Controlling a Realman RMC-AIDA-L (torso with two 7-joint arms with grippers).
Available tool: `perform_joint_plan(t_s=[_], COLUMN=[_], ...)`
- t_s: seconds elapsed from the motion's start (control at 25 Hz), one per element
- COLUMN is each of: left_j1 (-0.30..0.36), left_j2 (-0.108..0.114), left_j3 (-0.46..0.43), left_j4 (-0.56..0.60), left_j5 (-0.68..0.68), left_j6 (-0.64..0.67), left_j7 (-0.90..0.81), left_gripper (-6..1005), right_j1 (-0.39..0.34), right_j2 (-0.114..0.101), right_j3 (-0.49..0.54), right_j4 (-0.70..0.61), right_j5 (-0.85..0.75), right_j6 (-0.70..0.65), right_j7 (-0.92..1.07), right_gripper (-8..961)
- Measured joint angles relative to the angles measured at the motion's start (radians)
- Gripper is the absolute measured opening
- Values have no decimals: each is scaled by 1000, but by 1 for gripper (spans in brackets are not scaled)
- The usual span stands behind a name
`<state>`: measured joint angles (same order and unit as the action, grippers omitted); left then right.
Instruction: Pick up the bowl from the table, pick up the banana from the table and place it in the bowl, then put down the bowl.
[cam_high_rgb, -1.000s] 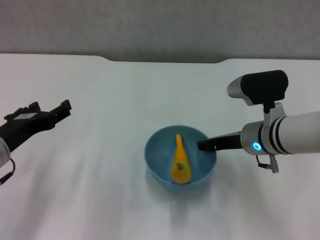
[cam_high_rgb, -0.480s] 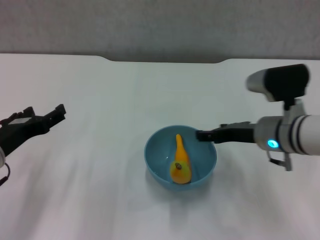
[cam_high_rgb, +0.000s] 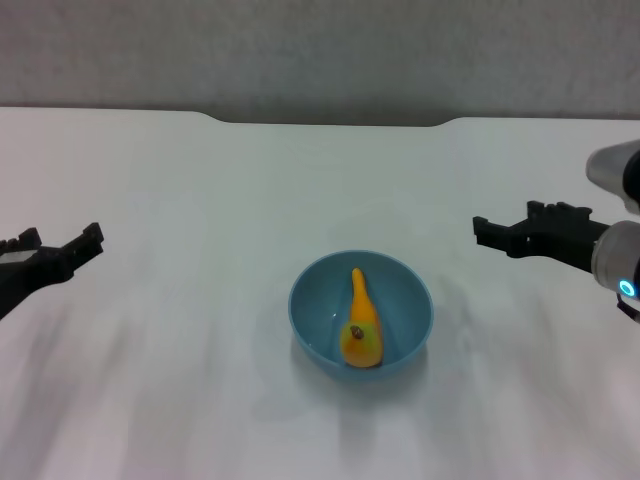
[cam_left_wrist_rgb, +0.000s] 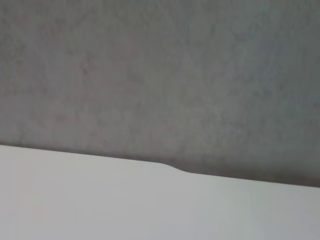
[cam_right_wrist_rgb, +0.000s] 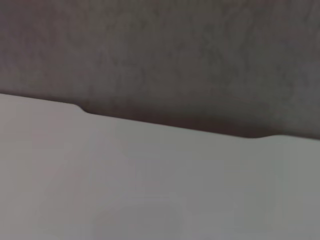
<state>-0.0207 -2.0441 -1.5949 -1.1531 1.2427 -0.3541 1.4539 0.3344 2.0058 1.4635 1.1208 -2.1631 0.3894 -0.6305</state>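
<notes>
The light-blue bowl (cam_high_rgb: 361, 312) stands on the white table (cam_high_rgb: 200, 200), a little in front of the middle. The yellow-orange banana (cam_high_rgb: 360, 322) lies inside it, its dark end facing the front. My right gripper (cam_high_rgb: 507, 222) hovers open to the right of the bowl, well apart from its rim, with nothing in it. My left gripper (cam_high_rgb: 60, 242) is far off near the left edge, also open and holding nothing. Neither wrist view shows the bowl, the banana or any fingers.
The table's far edge has a shallow notch (cam_high_rgb: 330, 122), also seen as the notch (cam_right_wrist_rgb: 170, 122) in the right wrist view and the notch (cam_left_wrist_rgb: 180, 171) in the left wrist view. A grey wall (cam_high_rgb: 320, 50) rises behind it.
My right gripper has let go of the bowl's right rim and drawn back to the right. The left gripper has slid further left. Bowl and banana stay put.
</notes>
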Motion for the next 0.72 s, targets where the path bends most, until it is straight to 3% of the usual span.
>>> perform_joint_plan(t_s=[0.24, 0.36, 0.56, 0.64, 0.72], left_j1=[-35, -49, -75, -106, -118], left_j2=[-1, -1, -3, -6, -6], left_j3=[-7, -12, -7, -2, -1], left_j4=[136, 232, 441, 593, 644], left_j5=[-303, -495, -808, -941, -968], left_j6=[-27, -108, -361, -547, -601], left_j7=[340, 565, 929, 1074, 1099], left_gripper=[893, 893, 893, 893, 893], right_j1=[-45, -58, -68, -69, -69], right_j2=[0, 0, 0, 0, 0], right_j3=[-104, -170, -297, -391, -432], right_j4=[-31, -61, -139, -202, -228], right_j5=[0, -1, -1, -1, -1], right_j6=[-211, -328, -550, -709, -782], right_j7=[-97, -131, -138, -135, -131], right_gripper=[836, 836, 836, 836, 836])
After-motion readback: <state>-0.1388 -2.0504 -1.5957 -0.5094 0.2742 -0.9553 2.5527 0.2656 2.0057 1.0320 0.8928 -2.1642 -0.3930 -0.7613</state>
